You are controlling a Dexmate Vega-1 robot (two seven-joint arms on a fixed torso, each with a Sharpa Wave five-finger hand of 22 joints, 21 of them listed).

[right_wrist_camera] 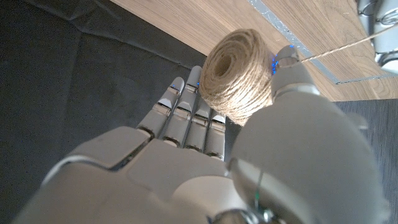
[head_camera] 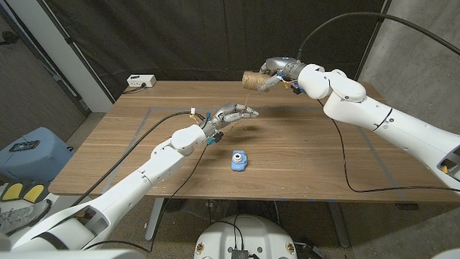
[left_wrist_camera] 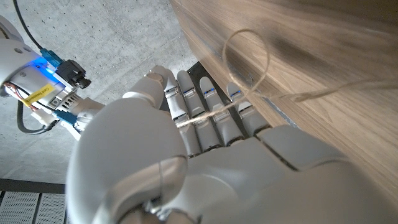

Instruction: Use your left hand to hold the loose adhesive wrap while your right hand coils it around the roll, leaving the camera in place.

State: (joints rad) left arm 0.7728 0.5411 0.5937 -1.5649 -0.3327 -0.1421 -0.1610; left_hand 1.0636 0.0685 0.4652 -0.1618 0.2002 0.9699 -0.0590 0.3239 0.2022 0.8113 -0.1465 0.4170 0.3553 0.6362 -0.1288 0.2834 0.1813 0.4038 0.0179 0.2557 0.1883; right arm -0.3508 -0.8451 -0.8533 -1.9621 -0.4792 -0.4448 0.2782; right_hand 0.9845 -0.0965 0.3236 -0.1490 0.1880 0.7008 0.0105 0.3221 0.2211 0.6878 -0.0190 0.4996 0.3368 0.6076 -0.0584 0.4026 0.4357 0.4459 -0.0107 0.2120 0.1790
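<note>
The roll (head_camera: 251, 79) is a ball of tan jute twine, not adhesive wrap, held raised above the table near its far edge, right of centre. In the right wrist view the roll (right_wrist_camera: 237, 73) sits between the thumb and the fingers (right_wrist_camera: 186, 115) of the right hand (head_camera: 277, 75), which grips it with its hollow end turned toward the wrist camera.

A loose strand (head_camera: 247, 108) runs from the roll down to the left hand (head_camera: 231, 115), which is raised over the middle of the table. In the left wrist view the strand (left_wrist_camera: 214, 112) crosses the left fingers (left_wrist_camera: 211, 109), which lie side by side and extended; a free loop (left_wrist_camera: 245, 59) of it curls beyond the fingertips against the wood. Whether the thumb presses the strand cannot be told from that view.

A small blue camera (head_camera: 238, 160) stands on the table (head_camera: 323, 162) toward the near edge, just right of the left forearm and apart from both hands.

A white power strip (head_camera: 141, 81) lies at the far left corner.
</note>
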